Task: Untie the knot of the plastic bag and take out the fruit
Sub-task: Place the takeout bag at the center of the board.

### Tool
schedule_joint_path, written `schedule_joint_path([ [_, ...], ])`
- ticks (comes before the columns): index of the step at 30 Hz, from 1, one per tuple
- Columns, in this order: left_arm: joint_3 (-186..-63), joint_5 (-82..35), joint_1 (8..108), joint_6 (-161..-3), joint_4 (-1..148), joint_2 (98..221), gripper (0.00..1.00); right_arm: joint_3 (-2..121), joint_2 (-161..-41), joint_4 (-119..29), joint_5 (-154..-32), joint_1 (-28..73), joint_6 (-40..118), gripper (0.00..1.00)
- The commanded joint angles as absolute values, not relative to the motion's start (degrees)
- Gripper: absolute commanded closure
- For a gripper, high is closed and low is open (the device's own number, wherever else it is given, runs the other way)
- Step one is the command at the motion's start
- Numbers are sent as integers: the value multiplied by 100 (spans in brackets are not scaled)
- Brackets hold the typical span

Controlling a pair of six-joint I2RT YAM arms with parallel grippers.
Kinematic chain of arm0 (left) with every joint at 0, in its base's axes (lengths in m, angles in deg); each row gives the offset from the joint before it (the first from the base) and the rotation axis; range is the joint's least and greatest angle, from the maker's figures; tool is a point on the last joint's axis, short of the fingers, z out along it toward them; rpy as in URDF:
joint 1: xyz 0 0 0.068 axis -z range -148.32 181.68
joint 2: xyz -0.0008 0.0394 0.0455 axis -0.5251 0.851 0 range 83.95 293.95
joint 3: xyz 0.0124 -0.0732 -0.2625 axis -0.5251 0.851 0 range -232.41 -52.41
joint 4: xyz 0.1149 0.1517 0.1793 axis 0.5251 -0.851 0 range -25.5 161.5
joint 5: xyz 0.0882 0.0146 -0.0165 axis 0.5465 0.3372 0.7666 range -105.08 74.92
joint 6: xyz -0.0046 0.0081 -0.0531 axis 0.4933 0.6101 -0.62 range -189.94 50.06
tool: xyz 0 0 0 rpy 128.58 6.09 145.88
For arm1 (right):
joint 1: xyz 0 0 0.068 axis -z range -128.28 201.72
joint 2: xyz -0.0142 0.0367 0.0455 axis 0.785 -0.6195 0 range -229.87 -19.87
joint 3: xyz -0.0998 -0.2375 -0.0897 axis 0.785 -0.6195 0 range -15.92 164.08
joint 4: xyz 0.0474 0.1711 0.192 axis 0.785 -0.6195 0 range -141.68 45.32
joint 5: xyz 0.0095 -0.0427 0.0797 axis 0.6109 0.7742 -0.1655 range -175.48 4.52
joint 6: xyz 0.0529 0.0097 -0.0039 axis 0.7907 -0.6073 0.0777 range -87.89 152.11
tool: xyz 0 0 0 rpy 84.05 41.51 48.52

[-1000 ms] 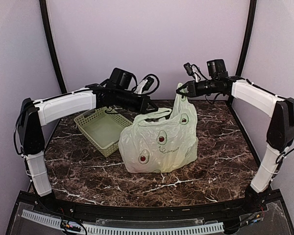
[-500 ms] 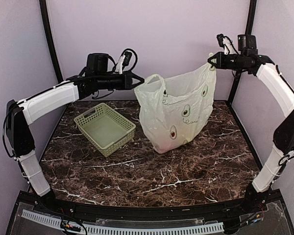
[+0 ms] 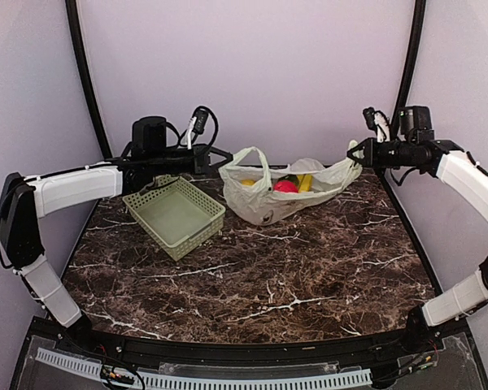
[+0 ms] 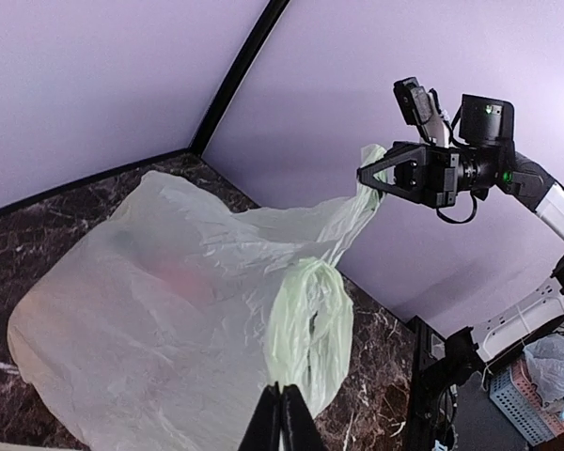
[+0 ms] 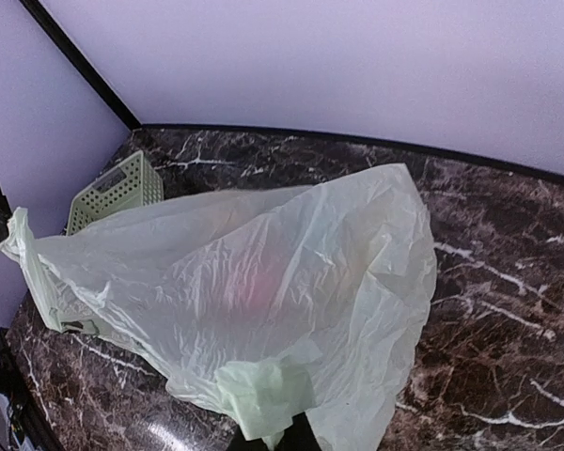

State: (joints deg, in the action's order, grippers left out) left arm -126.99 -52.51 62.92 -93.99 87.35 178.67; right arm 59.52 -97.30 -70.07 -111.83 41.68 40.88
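Note:
The pale green plastic bag [image 3: 264, 207] lies low on the back of the marble table, stretched between both grippers with its mouth open. Fruit shows inside: a red apple [image 3: 285, 186], a yellow banana [image 3: 305, 181] and a yellow round piece [image 3: 248, 182]. My left gripper [image 3: 221, 166] is shut on the bag's left rim, at the foot of a free loop handle [image 4: 310, 319]. My right gripper [image 3: 355, 154] is shut on the bunched right handle [image 5: 263, 399] and pulls it taut. No knot shows; the two handles are apart.
A rigid pale green perforated basket [image 3: 175, 215] stands left of the bag, under the left forearm. Purple walls and black corner posts close the table at the back and sides. Bare marble [image 3: 293, 276] stretches in front of the bag.
The bag went from sitting bunched on the table, to hanging high between both grippers, to lying low and spread wide. Both grippers are a little higher and farther apart than at first, and the fruit now shows.

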Motion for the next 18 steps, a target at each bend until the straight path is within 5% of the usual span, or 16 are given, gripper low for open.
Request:
schedule_joint_path([
  [1,-12397,-4881,6296,-8959,8408,17555,94,5494,-9570,-6730,-11711,3917,4131,100],
  [4,-12149,-4592,6296,-8799,8340,17211,89,5351,-9499,-6727,-12027,3695,3996,100],
  [10,-11887,-3459,6603,-8481,7678,16459,53,5155,-9328,-6460,-12404,3307,4051,100],
  [18,-11413,-2057,7745,-9373,7292,15765,48,4760,-9085,-5789,-12545,2991,4482,100],
])
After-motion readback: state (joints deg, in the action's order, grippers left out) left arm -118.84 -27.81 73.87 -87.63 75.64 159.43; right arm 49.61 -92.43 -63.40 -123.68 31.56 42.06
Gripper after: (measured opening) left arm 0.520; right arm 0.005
